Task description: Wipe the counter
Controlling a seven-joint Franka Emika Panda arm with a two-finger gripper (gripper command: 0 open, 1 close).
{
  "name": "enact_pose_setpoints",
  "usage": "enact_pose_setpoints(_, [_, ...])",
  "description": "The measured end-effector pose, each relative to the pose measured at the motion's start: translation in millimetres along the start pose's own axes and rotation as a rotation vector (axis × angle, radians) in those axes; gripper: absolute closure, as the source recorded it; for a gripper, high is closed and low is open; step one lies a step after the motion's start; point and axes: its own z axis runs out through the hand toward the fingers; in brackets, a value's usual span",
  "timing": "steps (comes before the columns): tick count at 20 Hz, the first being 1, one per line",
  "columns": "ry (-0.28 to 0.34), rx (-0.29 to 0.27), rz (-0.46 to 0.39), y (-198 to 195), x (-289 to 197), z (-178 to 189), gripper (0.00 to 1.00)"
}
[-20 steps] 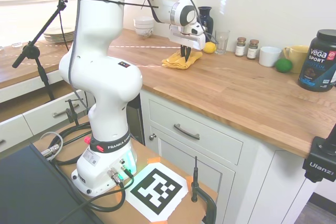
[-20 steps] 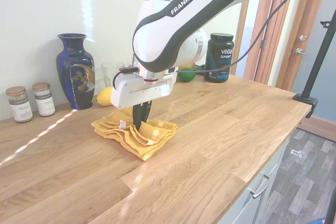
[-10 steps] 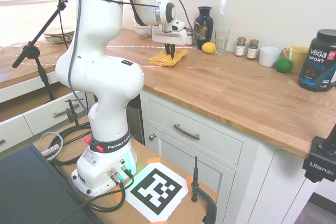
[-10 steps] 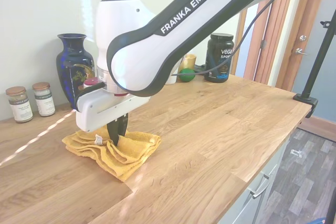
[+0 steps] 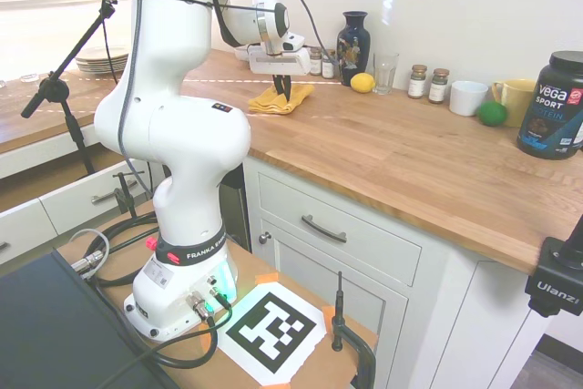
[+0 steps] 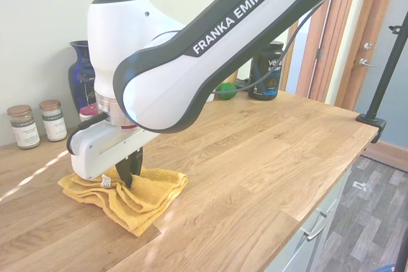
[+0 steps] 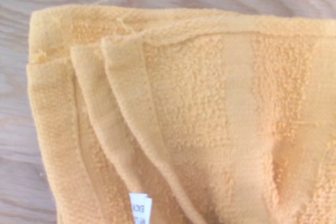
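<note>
One soft yellow towel [image 6: 127, 195] bunches easily; claw [image 6: 131, 176] is clamped on its middle, pressing the table [image 6: 268, 157].

The long light-brown butcher-block wood counter [image 6: 268, 151] has smooth planks with visible grain and a soft satin sheen. The folded mustard-yellow terry cloth towel [image 6: 143, 197] looks matt, nubby and looped, with flatter hemmed edges [image 7: 126, 103]. At 12 o'clock of it, the dark-blue ceramic vase [image 5: 352, 35] is glossy.
</note>
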Motion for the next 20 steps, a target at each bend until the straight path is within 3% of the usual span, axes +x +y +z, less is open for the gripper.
enact_pose_setpoints(8, [-0.06, 0.006, 0.049, 24, 32, 2, 1.0])
enact_pose_setpoints(20, [-0.122, -0.03, 0.11, 180, 154, 12, 1.0])
